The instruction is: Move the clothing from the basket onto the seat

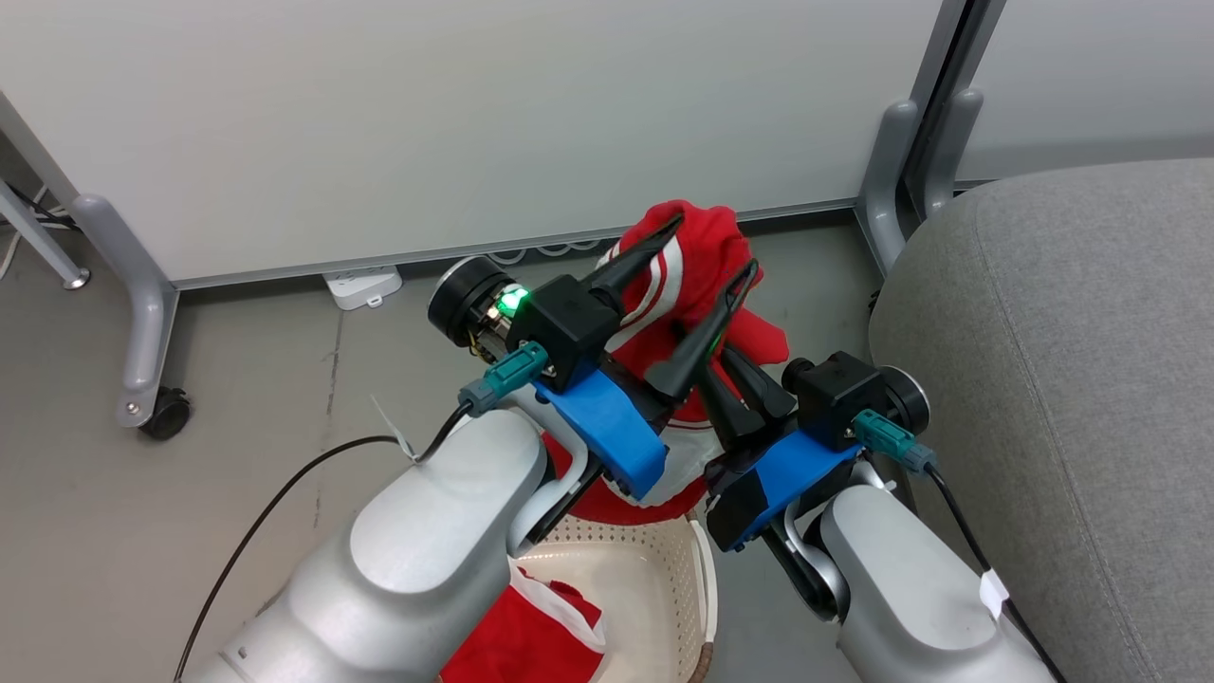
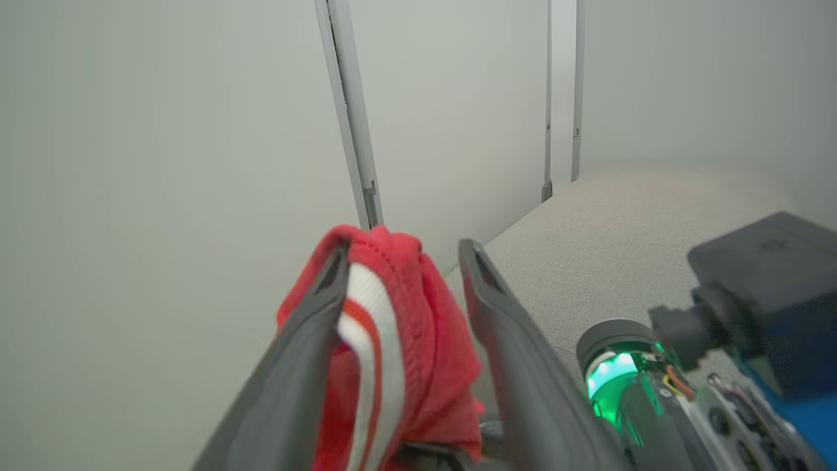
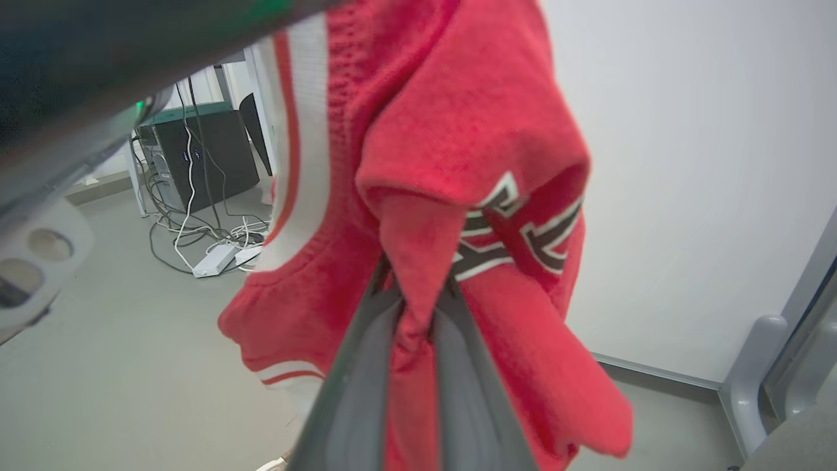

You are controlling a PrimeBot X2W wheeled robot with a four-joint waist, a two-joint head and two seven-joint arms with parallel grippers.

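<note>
Head view showed the clothing (image 1: 697, 232) held above the basket (image 1: 654, 569), a fold pinched in the closed right gripper (image 3: 415, 288) while the left gripper (image 1: 714, 243) stood wide open around it, gripping nothing, so swinging it over the seat (image 1: 1062, 360) probably called for clearing those spread fingers first.

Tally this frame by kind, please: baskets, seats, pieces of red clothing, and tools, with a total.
Basket: 1
Seat: 1
Red clothing pieces: 2, lifted clothing and basket clothing
Tools: 2, left tool and right tool
Total: 6
</note>
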